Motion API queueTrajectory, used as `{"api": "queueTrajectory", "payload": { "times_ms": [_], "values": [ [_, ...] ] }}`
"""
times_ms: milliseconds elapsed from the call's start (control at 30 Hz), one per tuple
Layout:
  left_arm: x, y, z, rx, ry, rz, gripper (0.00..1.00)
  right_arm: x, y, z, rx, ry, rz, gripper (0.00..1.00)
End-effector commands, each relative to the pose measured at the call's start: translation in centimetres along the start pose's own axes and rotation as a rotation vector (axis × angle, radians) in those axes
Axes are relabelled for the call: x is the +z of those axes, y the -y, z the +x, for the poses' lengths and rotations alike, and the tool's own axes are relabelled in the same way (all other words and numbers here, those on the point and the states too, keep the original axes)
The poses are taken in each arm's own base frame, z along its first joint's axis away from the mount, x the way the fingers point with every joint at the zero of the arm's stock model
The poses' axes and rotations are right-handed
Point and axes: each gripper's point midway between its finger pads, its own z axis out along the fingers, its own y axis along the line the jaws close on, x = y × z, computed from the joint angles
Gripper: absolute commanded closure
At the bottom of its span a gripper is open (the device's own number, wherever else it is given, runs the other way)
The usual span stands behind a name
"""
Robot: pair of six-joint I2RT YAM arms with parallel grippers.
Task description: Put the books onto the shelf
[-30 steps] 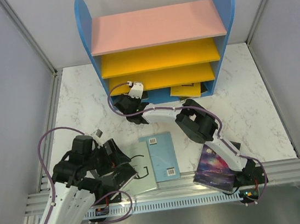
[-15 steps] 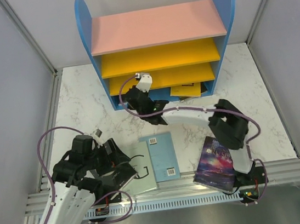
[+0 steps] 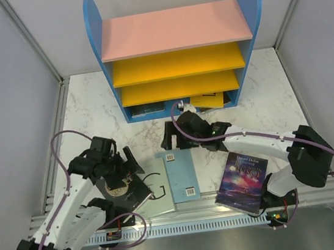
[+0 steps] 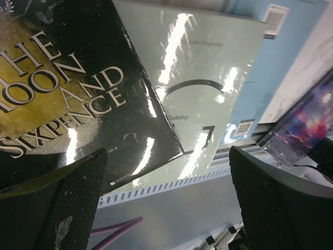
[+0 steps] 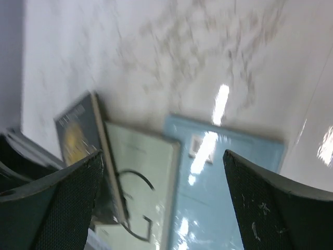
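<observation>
The shelf (image 3: 173, 28) stands at the back with a yellow book (image 3: 207, 101) and a dark blue book (image 3: 146, 110) lying on its lowest level. On the table lie a black book with gold lettering (image 4: 67, 94), a pale green book (image 3: 158, 186), a light blue book (image 3: 181, 173) and a galaxy-cover book (image 3: 241, 175). My left gripper (image 3: 123, 175) hangs open just above the black book, nothing between its fingers (image 4: 281, 203). My right gripper (image 3: 170, 138) is open in front of the shelf, over the far edge of the light blue book (image 5: 223, 177).
The pale green book (image 5: 140, 177) lies partly under the black book (image 5: 78, 130) and beside the light blue one. A slotted metal rail (image 3: 191, 211) runs along the near table edge under the books' corners. Grey walls close in the left and right sides.
My right gripper has pulled back out of the shelf's lowest level toward the table and opened, uncovering the dark blue book there. The left arm has shifted slightly, its gripper still hanging over the black book.
</observation>
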Motion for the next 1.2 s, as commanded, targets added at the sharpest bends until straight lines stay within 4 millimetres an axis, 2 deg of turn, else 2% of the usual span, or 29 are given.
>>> {"api": "queueTrajectory", "payload": {
  "times_ms": [0,33,67,100,133,200,233,300,400,433,467,600,633,667,700,733,767,800,833,900,933,1033,1100,1133,1167],
  "values": [
    [1.1,-0.2,-1.3,-0.058,-0.005,-0.064,0.01,-1.0,3.3,11.1,0.043,-0.401,-0.046,0.02],
    [1.5,-0.3,-1.2,-0.071,-0.026,-0.081,0.02,-1.4,3.1,11.9,0.084,-0.43,-0.074,0.02],
    [1.7,-0.2,-1.4,-0.075,-0.028,-0.08,0.02,-1.5,2.5,11.8,0.102,-0.42,-0.115,0.02],
    [1.6,0.0,-1.7,-0.08,-0.018,-0.08,0.02,-1.7,3.4,13.1,0.121,-0.45,-0.109,0.02],
    [1.7,0.0,-1.8,-0.085,-0.021,-0.087,0.02,-1.9,2.1,13.4,0.161,-0.469,-0.18,0.02],
    [1.9,0.1,-2.3,-0.091,-0.009,-0.096,0.01,-1.8,2.5,15.1,0.217,-0.514,-0.209,0.02],
    [2.3,-0.2,-2.2,-0.1,-0.029,-0.114,0.01,-1.6,1.0,14.8,0.266,-0.497,-0.275,0.02],
    [3.0,-0.5,-1.8,-0.114,-0.061,-0.129,0.02,-1.5,0.9,16.3,0.297,-0.535,-0.304,0.03],
    [3.9,-0.9,-1.0,-0.136,-0.101,-0.138,0.03,-1.1,-0.1,17.4,0.317,-0.554,-0.337,0.03],
    [4.0,-0.9,-1.1,-0.132,-0.1,-0.137,0.03,-1.0,-0.7,17.5,0.316,-0.551,-0.364,0.03],
    [4.0,-0.9,-1.1,-0.132,-0.097,-0.14,0.03,-0.8,-0.7,18.5,0.317,-0.572,-0.359,0.03],
    [4.1,-1.0,-1.0,-0.134,-0.104,-0.141,0.03,-0.4,-1.9,20.4,0.365,-0.611,-0.394,0.03],
    [4.1,-0.9,-1.0,-0.133,-0.107,-0.14,0.03,-0.4,-2.8,20.3,0.373,-0.607,-0.439,0.04],
    [4.1,-0.9,-0.9,-0.133,-0.108,-0.139,0.03,0.0,-2.6,21.5,0.382,-0.631,-0.432,0.04],
    [4.1,-0.9,-1.0,-0.131,-0.107,-0.136,0.03,0.0,-3.0,21.8,0.413,-0.646,-0.442,0.04],
    [4.1,-0.8,-1.0,-0.13,-0.105,-0.132,0.03,-0.1,-4.1,21.5,0.421,-0.632,-0.502,0.07],
    [4.0,-0.7,-1.0,-0.129,-0.103,-0.128,0.03,0.1,-4.1,22.4,0.431,-0.648,-0.502,0.09],
    [3.9,-0.6,-0.9,-0.126,-0.104,-0.12,0.03,0.1,-4.3,22.6,0.446,-0.651,-0.516,0.13],
    [3.8,-0.5,-1.0,-0.123,-0.095,-0.112,0.03,-0.2,-5.1,22.2,0.474,-0.643,-0.56,0.23],
    [3.6,-0.3,-1.0,-0.118,-0.092,-0.1,0.03,-0.4,-4.7,22.3,0.511,-0.629,-0.573,0.4],
    [3.4,-0.1,-1.1,-0.112,-0.081,-0.088,0.03,-0.9,-5.3,21.5,0.538,-0.607,-0.612,0.62],
    [2.6,0.7,-1.5,-0.093,-0.041,-0.04,0.03,-1.7,-5.2,19.9,0.531,-0.548,-0.621,0.92],
    [1.8,1.6,-2.1,-0.068,-0.016,-0.001,0.03,-1.9,-5.0,19.2,0.491,-0.523,-0.596,0.99],
    [1.3,2.2,-2.5,-0.055,0.002,0.02,0.03,-1.3,-2.9,20.3,0.466,-0.551,-0.464,1.0],
    [0.4,3.3,-3.2,-0.038,0.032,0.053,0.02,-2.1,-3.2,18.6,0.368,-0.499,-0.476,1.0]
  ]
}}
